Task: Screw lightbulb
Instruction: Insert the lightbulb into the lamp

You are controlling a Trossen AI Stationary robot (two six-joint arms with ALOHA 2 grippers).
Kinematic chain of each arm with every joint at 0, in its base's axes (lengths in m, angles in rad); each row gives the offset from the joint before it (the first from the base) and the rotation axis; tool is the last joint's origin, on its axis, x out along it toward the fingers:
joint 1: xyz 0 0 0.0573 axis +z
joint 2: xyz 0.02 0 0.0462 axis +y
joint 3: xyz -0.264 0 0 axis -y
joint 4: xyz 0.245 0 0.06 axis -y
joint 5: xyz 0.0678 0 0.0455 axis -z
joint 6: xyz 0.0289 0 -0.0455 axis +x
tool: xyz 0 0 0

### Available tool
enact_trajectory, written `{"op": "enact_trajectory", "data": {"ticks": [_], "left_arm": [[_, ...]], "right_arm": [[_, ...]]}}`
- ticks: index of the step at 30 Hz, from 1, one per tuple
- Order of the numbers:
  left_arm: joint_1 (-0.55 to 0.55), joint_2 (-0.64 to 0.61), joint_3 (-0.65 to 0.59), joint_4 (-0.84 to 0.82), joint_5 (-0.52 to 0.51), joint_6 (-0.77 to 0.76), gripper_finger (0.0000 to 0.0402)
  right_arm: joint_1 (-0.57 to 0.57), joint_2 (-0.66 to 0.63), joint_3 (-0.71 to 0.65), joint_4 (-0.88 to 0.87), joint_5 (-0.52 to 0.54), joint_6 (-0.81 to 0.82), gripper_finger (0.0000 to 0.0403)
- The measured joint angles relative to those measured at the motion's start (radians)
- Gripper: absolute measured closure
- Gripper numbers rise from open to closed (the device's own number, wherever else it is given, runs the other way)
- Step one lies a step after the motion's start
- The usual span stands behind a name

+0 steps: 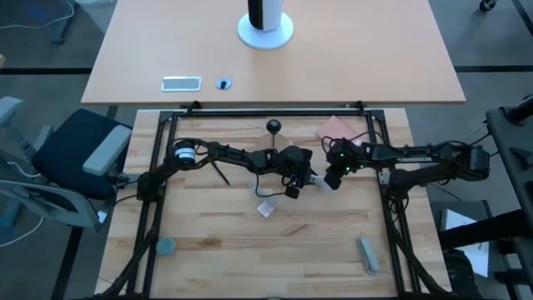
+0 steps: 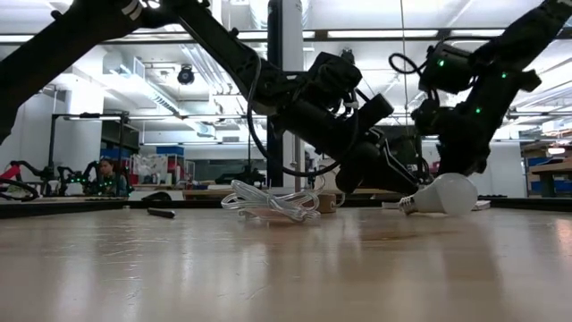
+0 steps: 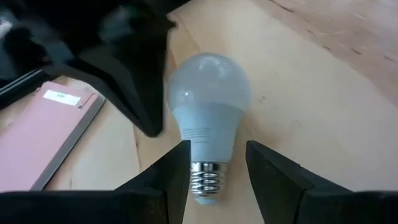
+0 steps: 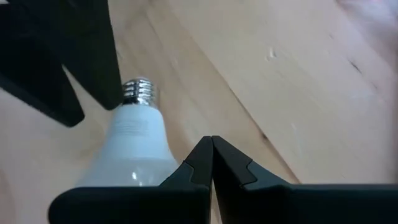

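The white frosted lightbulb (image 3: 208, 102) lies on its side on the wooden table, near the middle (image 1: 315, 177). Its silvery screw base (image 3: 206, 180) points at my left gripper (image 3: 217, 171). That gripper is open, low over the table, with one finger on either side of the base. My right gripper (image 4: 211, 142) is shut and comes down at the globe end from the other side (image 2: 465, 165). The globe (image 4: 134, 158) lies just beside and partly under its fingers. The black ball-shaped socket (image 1: 273, 127) stands farther back. My left gripper's fingers (image 3: 171, 177) flank the screw base, slanting down toward the table and along the bulb. A gap shows at one finger; at the other I cannot tell whether it touches. My right gripper's shut fingers (image 3: 140, 93) stand close against the globe's side. I cannot tell whether they touch it.
A clear plastic packet (image 1: 266, 208) lies toward the near edge from the grippers. A pink notebook (image 1: 337, 129) lies at the back right, close behind the right gripper. A teal object (image 1: 166, 246) and a grey block (image 1: 368, 254) lie near the front edge.
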Motion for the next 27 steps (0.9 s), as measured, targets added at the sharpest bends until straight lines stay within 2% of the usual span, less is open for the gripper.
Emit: {"op": "enact_trajectory", "data": {"ticks": [6,14,27], "left_arm": [[0.011,0.007,-0.004,-0.008,0.007,-0.029,0.0255],[0.012,0.008,-0.015,-0.014,0.032,-0.041,0.0255],[0.012,0.048,-0.022,0.038,0.082,-0.078,0.0255]], "right_arm": [[0.0,0.124,-0.006,0.146,-0.04,-0.046,0.0403],[0.002,0.225,-0.005,0.264,-0.088,-0.048,0.0403],[0.002,0.244,-0.001,0.322,-0.105,-0.039,0.0403]]}}
